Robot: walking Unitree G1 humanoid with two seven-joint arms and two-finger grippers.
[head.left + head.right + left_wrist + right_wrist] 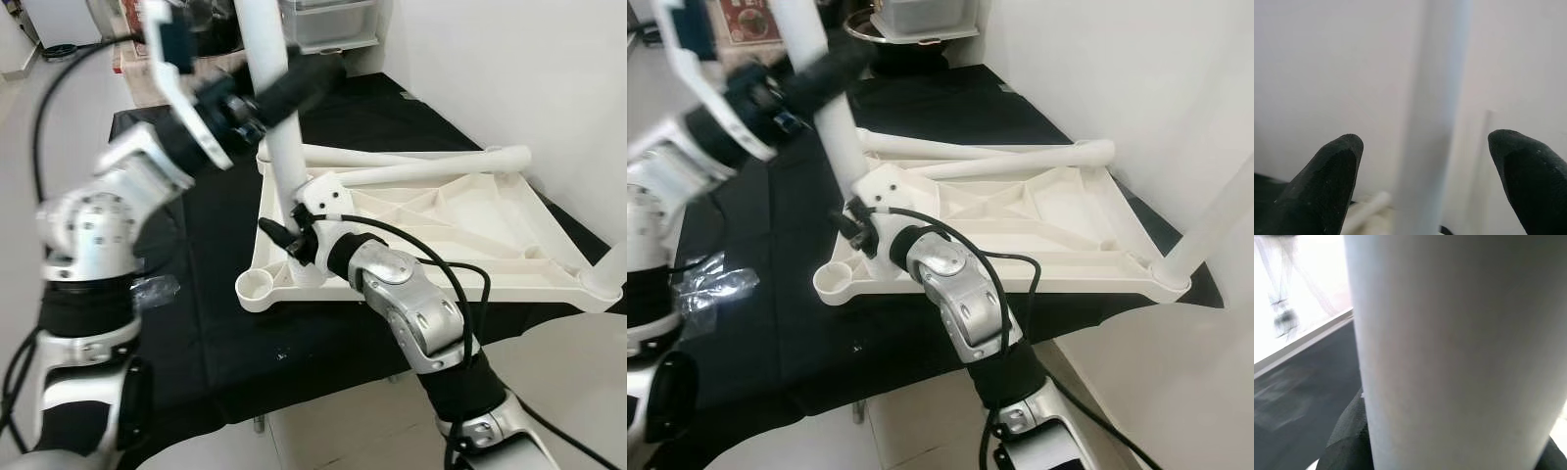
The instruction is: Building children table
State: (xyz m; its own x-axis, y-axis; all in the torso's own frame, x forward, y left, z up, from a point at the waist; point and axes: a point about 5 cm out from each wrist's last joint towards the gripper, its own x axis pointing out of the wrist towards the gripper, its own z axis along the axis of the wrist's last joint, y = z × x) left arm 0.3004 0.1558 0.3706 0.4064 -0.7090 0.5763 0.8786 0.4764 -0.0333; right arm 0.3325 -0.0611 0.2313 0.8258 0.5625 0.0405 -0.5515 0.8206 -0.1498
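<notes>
Right gripper jaws pinch the upright leg low; left gripper jaws spread around it higher. One upturned tabletop near the table's front edge; two loose legs on it; another leg stands at its corner.

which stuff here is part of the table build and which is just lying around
Part of the build:
- upside-down white tabletop
- upright leg, held by the right end effector
- fitted corner leg
- two loose legs

Lying about:
- crumpled clear plastic bag
- storage bins
</notes>
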